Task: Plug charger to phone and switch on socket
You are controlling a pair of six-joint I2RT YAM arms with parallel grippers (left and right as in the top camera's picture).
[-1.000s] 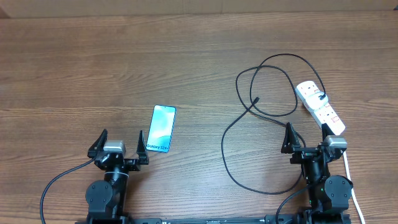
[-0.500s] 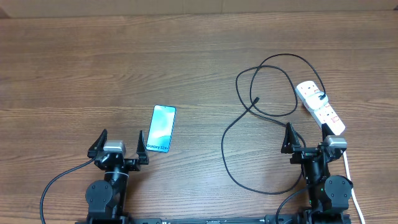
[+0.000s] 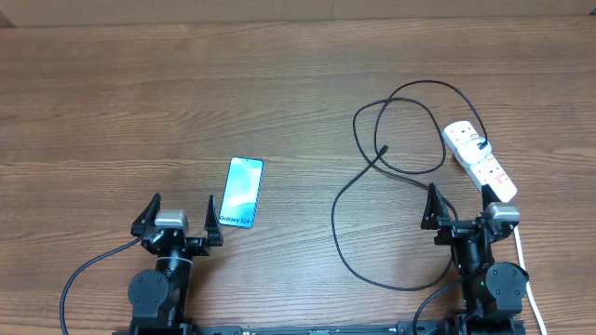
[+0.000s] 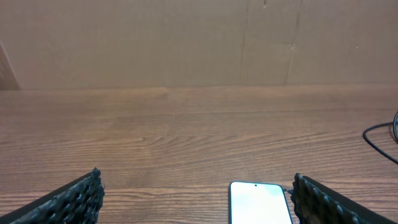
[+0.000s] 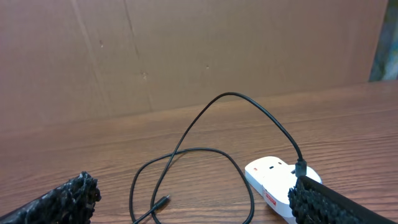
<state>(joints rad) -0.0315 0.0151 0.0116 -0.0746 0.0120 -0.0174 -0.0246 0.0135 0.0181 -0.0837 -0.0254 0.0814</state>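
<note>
- arms parked at the near edge of the wooden counter [image 3: 112,102], nothing grasped and every step of the job judged to lie ahead.
- left pincer [image 3: 182,203] spread wide and empty, well above the counter. the phone [image 3: 241,193] lies flat and screen up just beyond its right side, "galaxy" end nearest the robot, within easy reach of that arm for steadying.
- left wrist view puts the phone [image 4: 260,202] at the bottom edge, between the open jaws and close to the right 1.
- right pincer [image 3: 458,197] also wide and empty, just in front of the socket [image 3: 479,160], which lies slanted at the counter's right side.
- charger [image 3: 333,216] sprawls in loose loops between the 2 arms. its far end looks seated in the socket [image 5: 273,180], as the right wrist view suggests.
- connector tip [image 3: 383,149] rests loose on the counter, well apart from the phone and nearer the right arm, so that arm seems best placed to fetch it.
- slack looks ample to reach the phone. the thin tip, lying flat, will likely call for a careful pinch.
- red switches [image 3: 490,167] too small to read as on or off.
</note>
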